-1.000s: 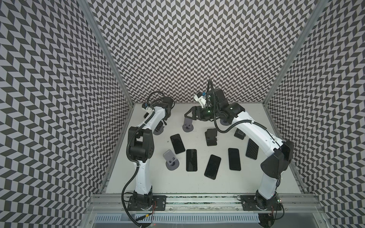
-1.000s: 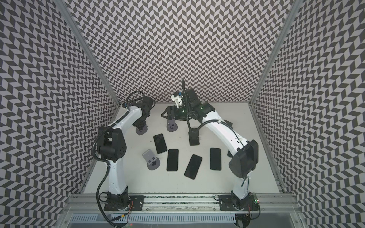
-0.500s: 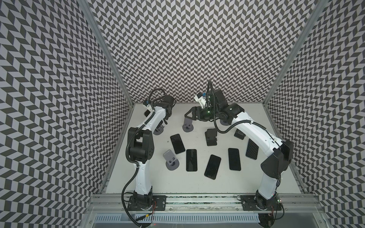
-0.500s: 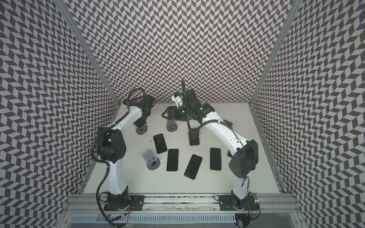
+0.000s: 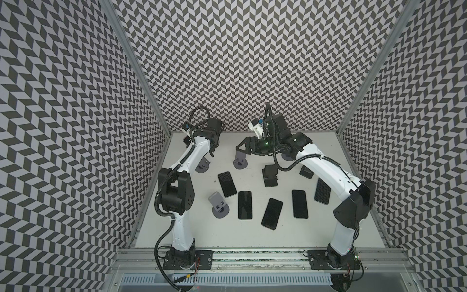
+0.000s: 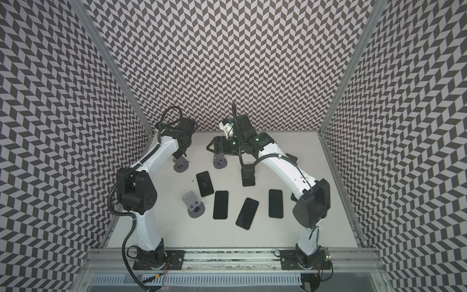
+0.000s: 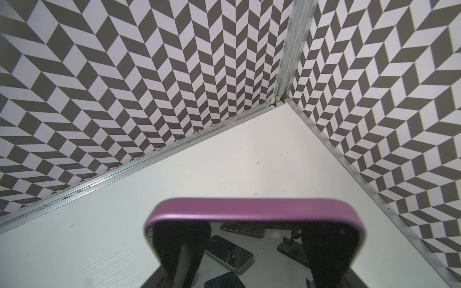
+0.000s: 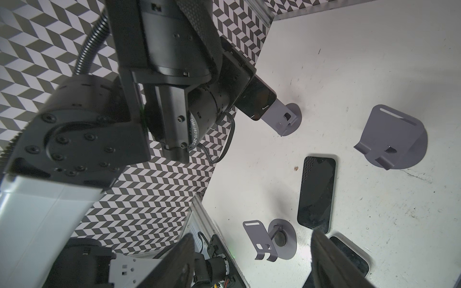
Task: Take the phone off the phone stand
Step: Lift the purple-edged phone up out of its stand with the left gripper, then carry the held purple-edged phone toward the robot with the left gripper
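Observation:
The phone [image 7: 252,209] has a purple rim and a dark screen, and my left gripper [image 7: 254,249] is shut on it by its sides. In the right wrist view the phone [image 8: 257,102] shows in front of the back plate of a grey phone stand [image 8: 284,117], with its lower end raised off the stand's hooks. This stand [image 5: 202,166] sits near the back left corner in both top views, under my left gripper [image 5: 212,149], whose arm hides most of the phone. My right gripper [image 5: 240,146] hangs open and holds nothing.
An empty grey stand [image 5: 240,161] stands below the right gripper. Another grey stand [image 5: 219,204] and a black stand [image 5: 270,174] are nearby. Several dark phones lie flat mid-table, for example one [image 5: 227,183] and another [image 5: 272,213]. The patterned walls are close behind the left gripper.
My left gripper has edged slightly up and back with the phone in it. The right arm has hardly moved.

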